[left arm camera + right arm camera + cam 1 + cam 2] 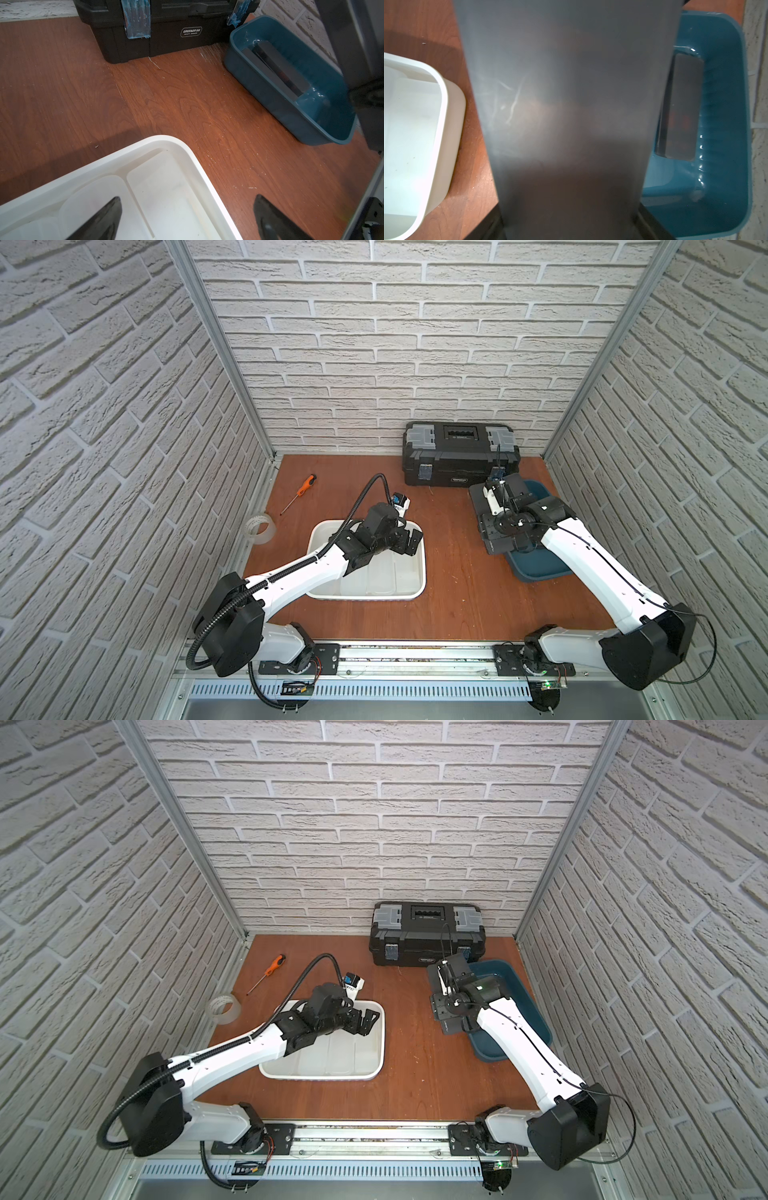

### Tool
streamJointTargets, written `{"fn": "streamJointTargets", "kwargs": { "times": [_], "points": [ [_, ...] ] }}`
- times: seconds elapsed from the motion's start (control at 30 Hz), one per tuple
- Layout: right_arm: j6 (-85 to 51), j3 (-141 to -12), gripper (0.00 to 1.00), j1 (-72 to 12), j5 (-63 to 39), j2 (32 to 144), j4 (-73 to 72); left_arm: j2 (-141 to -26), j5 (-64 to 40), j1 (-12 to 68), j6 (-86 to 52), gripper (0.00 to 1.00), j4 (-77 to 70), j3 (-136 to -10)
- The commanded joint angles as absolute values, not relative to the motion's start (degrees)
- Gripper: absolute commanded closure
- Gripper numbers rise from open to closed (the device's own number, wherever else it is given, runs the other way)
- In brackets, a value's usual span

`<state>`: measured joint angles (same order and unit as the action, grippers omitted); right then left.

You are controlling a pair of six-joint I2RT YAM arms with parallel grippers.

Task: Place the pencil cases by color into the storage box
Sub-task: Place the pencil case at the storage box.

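Working over a brown wood table [457, 605], walled in by pale brick on three sides. Facing a black toolbox [457, 448] sitting upright against the back wall, right of center. Reaching over a white bin [422, 572] near the middle of the table and a blue bin [540, 572] toward the right, its far end just in front of the toolbox, the two bins well apart. Hovering the left gripper [409, 541] above the far right corner of the white bin, fingers [104, 218] spread wide and gripping nothing. Pinching a black pencil case [566, 83] across its width with the right gripper [571, 224], jaws pressing on both long edges, holding it in the air above the blue bin's rim on the side nearer the white bin. Showing several white pencil cases [380, 576] lying side by side inside the white bin, and another black case [276, 70] lying on the bottom of the blue bin. Sharing the table with a clear tape roll [261, 529] at the left edge, left of the white bin, and, behind it, an orange-handled screwdriver [299, 493] lying apart from everything else.
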<state>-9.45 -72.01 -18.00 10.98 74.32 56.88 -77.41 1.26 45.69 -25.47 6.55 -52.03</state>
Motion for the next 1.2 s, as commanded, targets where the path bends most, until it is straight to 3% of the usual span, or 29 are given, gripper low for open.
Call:
{"fn": "streamJointTargets", "kwargs": {
  "times": [0.0, 0.37, 0.6, 1.17],
  "points": [
    [-6.4, -72.7, 0.30, -14.8, 12.8, 73.5, 57.6, -75.5, 1.8, 45.9, -24.5, 0.02, 6.1, -52.8],
    [-5.6, -74.0, 0.31, -4.3, 11.8, 78.8, 51.2, -73.7, 0.5, 45.8, -24.5, 0.02, 3.1, -50.6],
    [-2.9, -74.8, 0.30, -2.2, 14.1, 83.1, 46.8, -70.1, 0.0, 45.7, -24.9, 0.02, 0.9, -47.1],
    [-0.3, -72.4, 0.30, 3.8, 7.8, 92.7, 40.2, -65.2, -0.6, 45.0, -24.8, 0.02, 0.6, -43.9]
  ]
}}
